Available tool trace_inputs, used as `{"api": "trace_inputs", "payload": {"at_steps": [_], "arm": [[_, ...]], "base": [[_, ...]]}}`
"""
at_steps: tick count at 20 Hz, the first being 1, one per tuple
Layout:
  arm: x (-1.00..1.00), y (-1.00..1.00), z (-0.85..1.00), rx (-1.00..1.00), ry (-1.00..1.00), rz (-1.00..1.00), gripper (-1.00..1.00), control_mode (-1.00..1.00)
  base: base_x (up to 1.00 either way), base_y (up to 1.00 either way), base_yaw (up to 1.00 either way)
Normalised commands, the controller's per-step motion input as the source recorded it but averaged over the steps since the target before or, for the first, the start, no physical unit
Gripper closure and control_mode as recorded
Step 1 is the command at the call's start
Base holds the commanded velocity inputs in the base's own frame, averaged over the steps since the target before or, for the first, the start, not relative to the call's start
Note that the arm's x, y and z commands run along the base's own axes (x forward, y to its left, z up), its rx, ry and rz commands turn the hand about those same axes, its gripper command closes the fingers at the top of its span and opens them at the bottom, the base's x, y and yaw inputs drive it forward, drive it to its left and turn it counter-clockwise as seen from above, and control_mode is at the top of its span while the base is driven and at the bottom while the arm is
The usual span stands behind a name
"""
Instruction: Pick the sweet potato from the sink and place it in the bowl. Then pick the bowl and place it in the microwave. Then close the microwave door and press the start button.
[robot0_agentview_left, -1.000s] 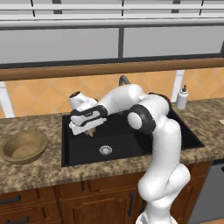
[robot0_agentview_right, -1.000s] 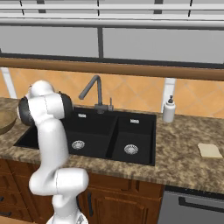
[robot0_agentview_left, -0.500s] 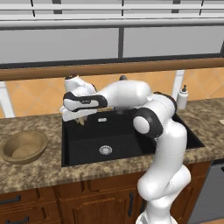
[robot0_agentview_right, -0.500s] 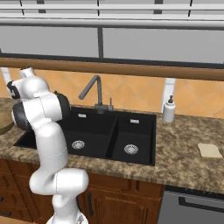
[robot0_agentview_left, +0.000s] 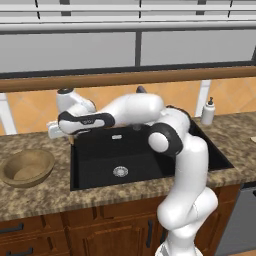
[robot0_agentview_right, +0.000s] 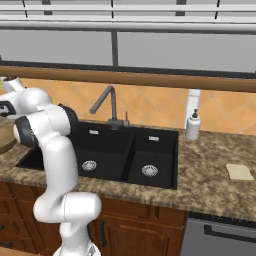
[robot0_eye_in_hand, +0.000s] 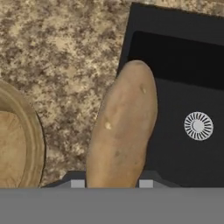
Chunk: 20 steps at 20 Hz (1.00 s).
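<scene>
Hand view puts the orange-brown, oblong sweet potato (robot0_eye_in_hand: 124, 127) right in the middle, long axis running from 6 up toward 12 and leaning slightly to 1 o'clock. Its lower end sits pinched between the two small light grey finger tips of the gripper (robot0_eye_in_hand: 112, 183), which are closed on it from either side. Beneath it lies the speckled brown granite counter (robot0_eye_in_hand: 65, 57). At 3 o'clock is the black rectangular sink (robot0_eye_in_hand: 183, 109) with its round silver drain (robot0_eye_in_hand: 198, 126); the tuber hangs above the sink's edge, half over stone and half over the basin. At 9 o'clock the rim of the round light-brown wooden bowl (robot0_eye_in_hand: 19, 144) curves into sight, near the potato but apart from it.

From the left base view, the white arm reaches across the sink (robot0_agentview_left: 145, 155) to 9 o'clock, the gripper (robot0_agentview_left: 56, 131) hovering above the counter (robot0_agentview_left: 40, 195) at the basin's left rim. The bowl (robot0_agentview_left: 26, 168) sits on the counter at 8 o'clock from the hand, well below it. A white soap dispenser (robot0_agentview_left: 208, 111) stands at 3 o'clock behind the sink.

In the right base view, the grey curved faucet (robot0_agentview_right: 108, 106) rises behind the double basin (robot0_agentview_right: 115, 155), and a pale square sponge (robot0_agentview_right: 239, 172) lies on the counter at 4 o'clock.
</scene>
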Motion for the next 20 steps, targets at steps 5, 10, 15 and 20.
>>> {"api": "trace_inputs", "payload": {"at_steps": [5,10,15,20], "arm": [[-0.73,0.55,0.19,0.05,-0.14,0.0,1.0,-1.0],[-0.81,0.33,0.0,0.11,-0.02,0.0,1.0,-1.0],[-0.08,0.05,0.0,0.18,0.0,-0.01,1.0,-1.0],[0.01,0.17,-0.24,0.07,0.0,0.0,1.0,-1.0]], "base": [[0.0,0.0,0.0],[0.0,0.0,0.0],[0.0,0.0,0.0],[0.0,0.0,0.0]]}}
